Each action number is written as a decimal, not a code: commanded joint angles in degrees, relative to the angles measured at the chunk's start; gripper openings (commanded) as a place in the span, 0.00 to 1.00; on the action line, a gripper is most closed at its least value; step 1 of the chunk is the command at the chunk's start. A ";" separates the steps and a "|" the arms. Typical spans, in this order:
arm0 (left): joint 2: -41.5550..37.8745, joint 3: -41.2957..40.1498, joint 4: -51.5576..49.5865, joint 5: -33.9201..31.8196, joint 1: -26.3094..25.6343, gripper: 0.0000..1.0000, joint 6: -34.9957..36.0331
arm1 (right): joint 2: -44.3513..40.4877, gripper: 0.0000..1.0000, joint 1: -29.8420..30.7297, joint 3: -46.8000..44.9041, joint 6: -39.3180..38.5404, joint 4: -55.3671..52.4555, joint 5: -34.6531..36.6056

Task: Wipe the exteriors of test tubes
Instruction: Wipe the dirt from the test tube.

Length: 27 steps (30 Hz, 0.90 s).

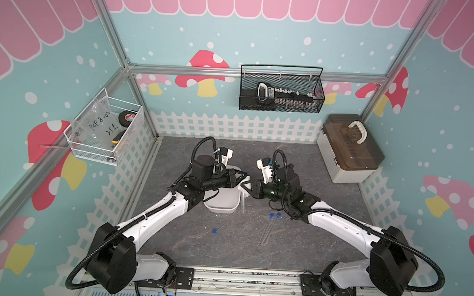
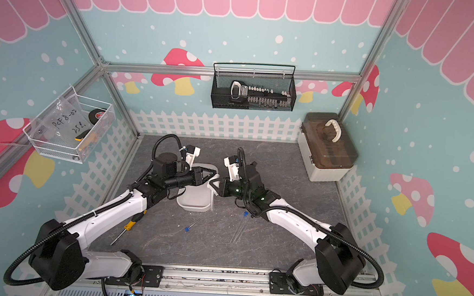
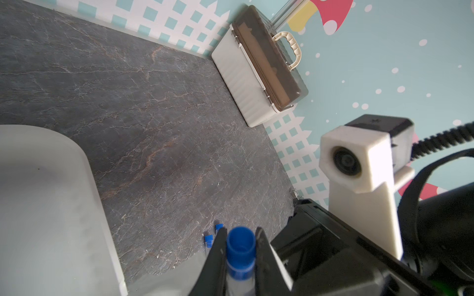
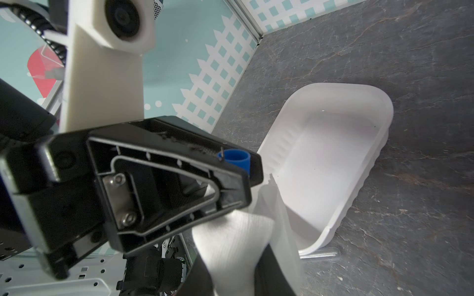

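Left end effector (image 3: 239, 239): my fingers are clenched on the held test tube (image 3: 240, 280), just below its blue cap (image 3: 241, 244); in both top views it hangs above the right side of the white tray (image 1: 221, 209)
Right end effector (image 1: 246, 187): clenched on the white cloth (image 4: 230, 243), which bunches out between my fingers; it faces my left end effector, the two nearly tip to tip
Held test tube: roughly upright, cap uppermost; its middle is hidden behind the cloth and my fingers; its clear lower end (image 1: 243, 207) shows just beside the tray's right rim; I cannot tell whether it touches the table (image 1: 315, 233)
Cloth and tube: the cloth sits directly under my left fingers; whether it wraps the tube I cannot tell
Single loose test tube (image 1: 214, 231): lies flat on the table in front of the tray, blue cap toward my base
Paired loose test tubes (image 1: 271, 215): lie flat side by side, caps just beside my right forearm, bodies running toward my base; well apart from the single one
Tray interior: nothing visible inside in the right wrist view
Screwdriver (image 2: 131, 224): yellow-and-black handle, on the table beside my left forearm
Storage box (image 1: 348, 150): brown lid, white handle; far right corner of the table
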 commanded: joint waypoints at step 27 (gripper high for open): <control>-0.44 -0.17 -0.53 1.12 0.77 0.17 -0.27 | -15.90 0.20 -1.38 -6.10 -2.17 -7.55 2.34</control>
